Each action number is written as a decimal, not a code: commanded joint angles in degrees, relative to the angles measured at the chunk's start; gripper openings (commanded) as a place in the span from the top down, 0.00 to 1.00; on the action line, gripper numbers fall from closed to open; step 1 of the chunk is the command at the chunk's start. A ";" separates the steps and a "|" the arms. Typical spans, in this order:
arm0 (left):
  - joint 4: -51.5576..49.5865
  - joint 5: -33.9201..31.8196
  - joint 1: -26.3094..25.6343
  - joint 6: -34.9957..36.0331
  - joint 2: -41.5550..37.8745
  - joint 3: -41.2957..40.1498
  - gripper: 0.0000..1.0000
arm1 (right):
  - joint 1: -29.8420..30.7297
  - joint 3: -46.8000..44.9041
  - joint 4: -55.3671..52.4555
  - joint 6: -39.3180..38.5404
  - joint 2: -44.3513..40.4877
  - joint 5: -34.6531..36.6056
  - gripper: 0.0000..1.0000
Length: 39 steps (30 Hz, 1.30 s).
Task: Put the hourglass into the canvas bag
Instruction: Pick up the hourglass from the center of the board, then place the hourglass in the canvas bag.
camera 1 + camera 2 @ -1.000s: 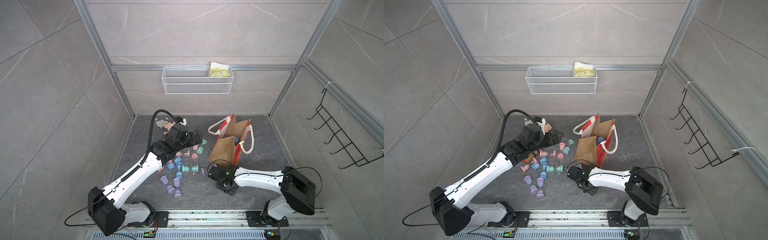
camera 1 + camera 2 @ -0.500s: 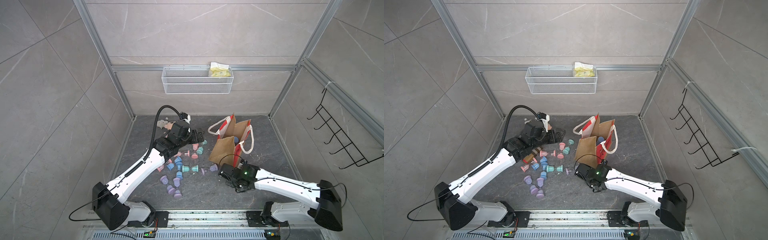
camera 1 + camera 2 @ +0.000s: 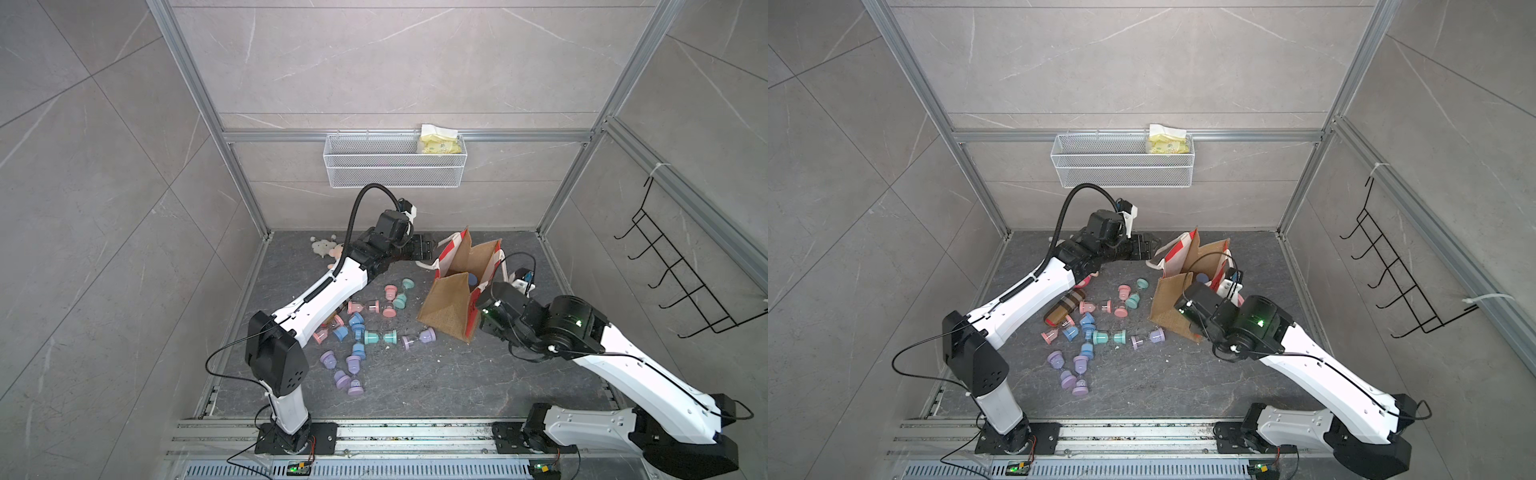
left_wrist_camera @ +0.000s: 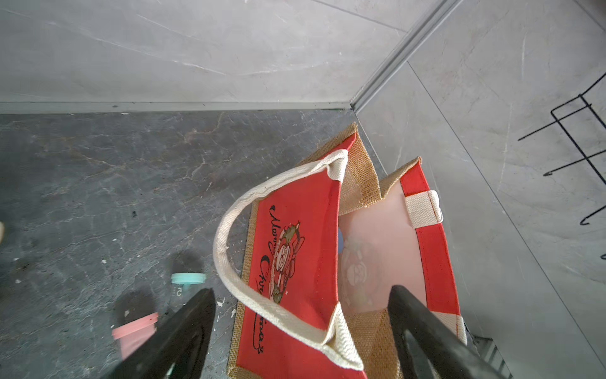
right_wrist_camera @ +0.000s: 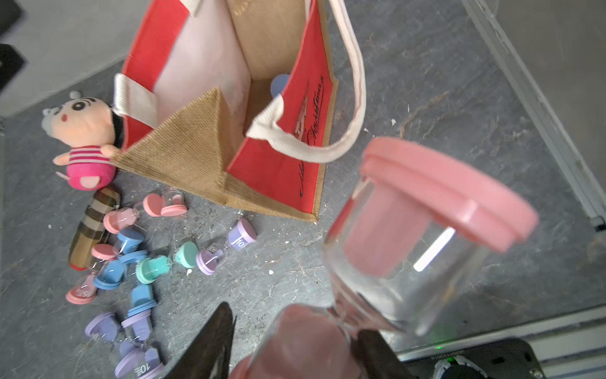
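Note:
The canvas bag (image 3: pixel 451 299) (image 3: pixel 1169 305) stands upright and open at the back right of the floor, with red printed panels, burlap sides and white handles. My left gripper (image 3: pixel 428 249) (image 4: pixel 301 290) is open at the bag's left rim. Its jaws straddle the near red panel (image 4: pixel 295 246) and a handle end. My right gripper (image 5: pixel 295 320) is shut on a pink-capped hourglass (image 5: pixel 436 200), held in the air beside the bag's front right corner (image 5: pixel 314 216). A blue cap (image 5: pixel 278 83) shows inside the bag. In the top left view the held hourglass is hidden by the right wrist (image 3: pixel 498 309).
Several pink, blue, teal and purple hourglasses (image 3: pixel 374 336) (image 5: pixel 147 262) lie scattered left of the bag. A plush doll (image 5: pixel 85 137) and a plaid pouch (image 3: pixel 1065 307) lie near them. A wire basket (image 3: pixel 395 160) hangs on the back wall, a black hook rack (image 3: pixel 681 282) on the right wall.
My right arm has lifted off the floor and swung right, up beside the bag, carrying the hourglass. My left gripper has moved right to the bag's rim, its jaws narrowing slightly.

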 commanded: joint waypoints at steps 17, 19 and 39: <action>-8.46 7.14 -2.92 2.38 13.29 14.63 0.44 | -23.32 11.81 18.14 -22.01 15.33 -19.32 0.99; -9.80 5.99 -2.88 2.65 13.89 15.53 0.50 | -25.06 11.98 18.65 -22.27 16.93 -21.53 1.00; -6.13 -0.67 -2.63 0.86 11.58 11.88 1.00 | -30.15 11.85 25.08 -19.99 28.79 -36.11 1.00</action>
